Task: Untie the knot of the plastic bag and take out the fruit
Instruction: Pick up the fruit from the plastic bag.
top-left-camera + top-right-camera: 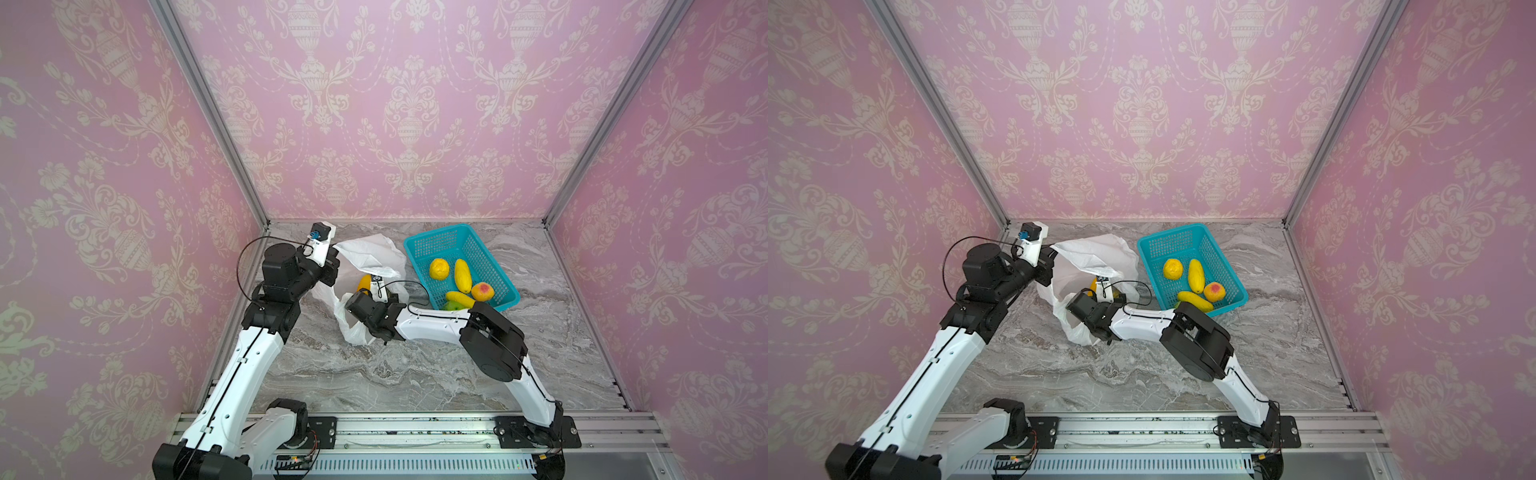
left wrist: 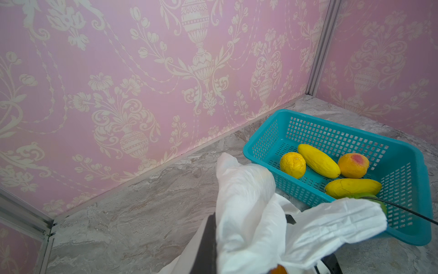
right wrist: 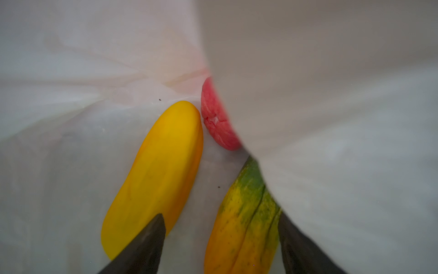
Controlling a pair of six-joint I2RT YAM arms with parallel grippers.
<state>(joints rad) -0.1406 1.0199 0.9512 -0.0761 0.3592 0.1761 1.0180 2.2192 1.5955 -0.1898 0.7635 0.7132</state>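
Holds the right gripper [image 3: 220, 215] wide open inside the plastic bag [image 1: 370, 253], gripping nothing, a yellow-green fruit [image 3: 246, 225] between the jaws, a yellow fruit [image 3: 161, 170] alongside. Pinches the bag's rim in the closed left gripper [image 1: 332, 266]. Has five fruits [image 1: 462, 275] in the teal basket [image 1: 436, 243] nearby.

Open white plastic bag [image 1: 370, 249], three fruits [image 3: 154, 180] inside

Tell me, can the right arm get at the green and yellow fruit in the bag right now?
Probably yes. The right gripper sits inside the plastic bag, its fingers open on either side of the green and yellow fruit; only a fold of bag crowds one finger.
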